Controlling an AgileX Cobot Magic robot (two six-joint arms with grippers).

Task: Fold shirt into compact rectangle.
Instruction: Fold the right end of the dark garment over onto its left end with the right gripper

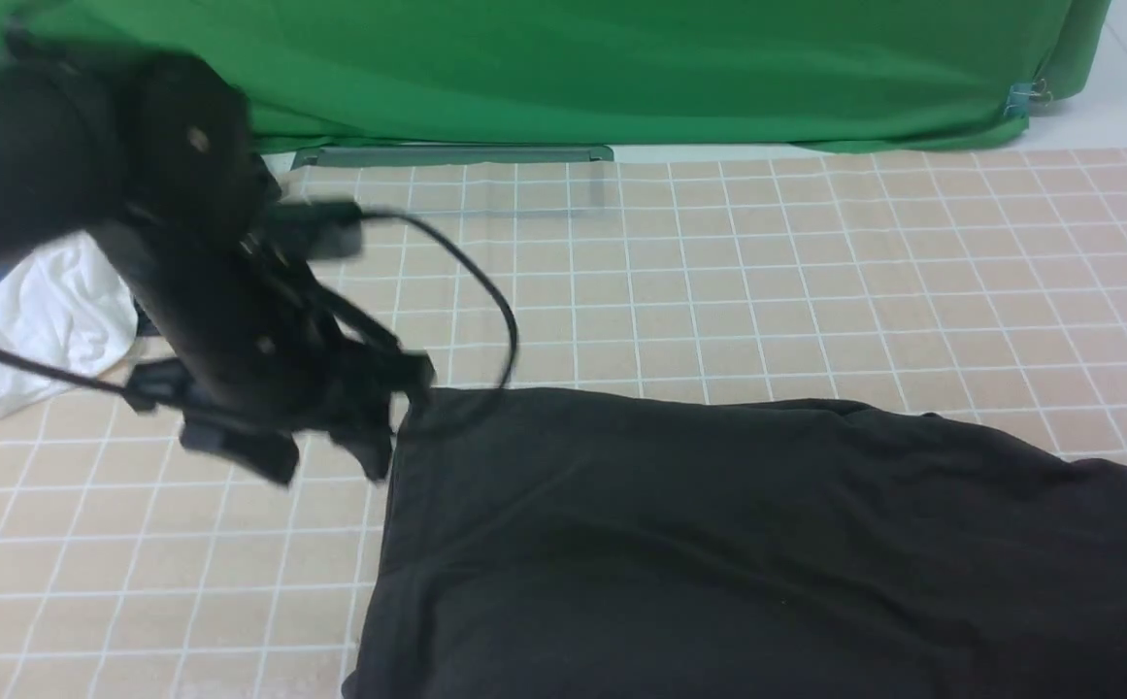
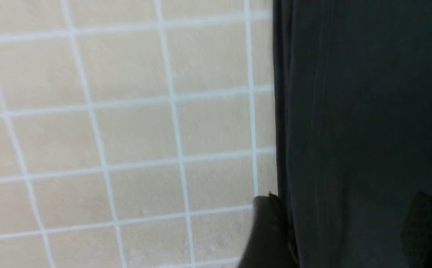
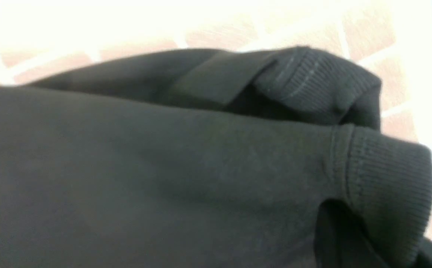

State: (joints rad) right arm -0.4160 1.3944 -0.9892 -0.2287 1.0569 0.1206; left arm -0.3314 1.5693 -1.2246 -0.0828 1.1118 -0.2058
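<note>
Hovering at the left edge of black soft-knit shirt (image 1: 718,544), spread lower right on tan gridded mat (image 1: 815,291), left gripper (image 1: 325,451) has fingers (image 2: 268,230) apart straddling it, probably to re-grip; right gripper (image 3: 338,242) closed, apparently pinching the ribbed hem as anchor.

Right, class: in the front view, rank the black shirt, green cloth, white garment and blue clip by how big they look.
1. black shirt
2. green cloth, close behind; it is farther away and cropped, so this pair is unsure
3. white garment
4. blue clip
</note>
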